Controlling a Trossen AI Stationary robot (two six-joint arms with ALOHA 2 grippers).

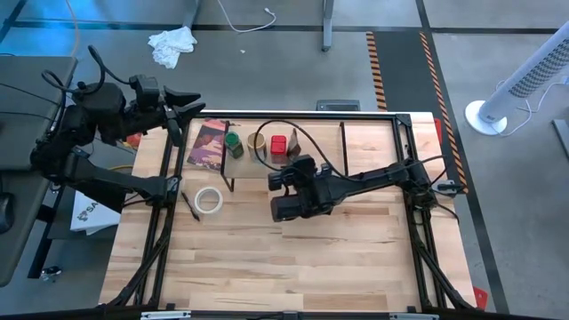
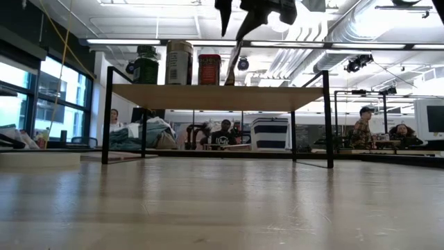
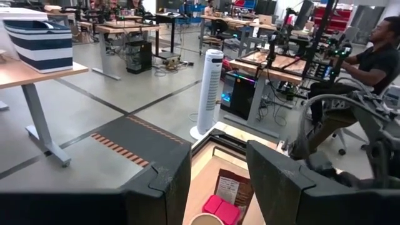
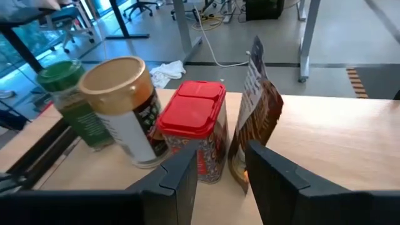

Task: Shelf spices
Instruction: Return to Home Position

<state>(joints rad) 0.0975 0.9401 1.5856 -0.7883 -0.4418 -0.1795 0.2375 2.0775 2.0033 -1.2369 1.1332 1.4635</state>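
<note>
Print shows on the tan-lidded jar (image 4: pixel 139 128), the red tin (image 4: pixel 209 153) and the brown packet (image 4: pixel 255 109), none of it legible; no readable text elsewhere.

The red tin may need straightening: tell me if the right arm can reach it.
Probably yes: the right gripper hangs open facing the red tin on the shelf, nothing between them, though the tan-lidded jar and packet crowd its sides.

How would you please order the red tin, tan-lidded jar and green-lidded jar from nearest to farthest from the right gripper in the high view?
From the right gripper:
1. red tin, directly ahead of it.
2. tan-lidded jar, next toward picture left.
3. green-lidded jar, farthest left.
</note>
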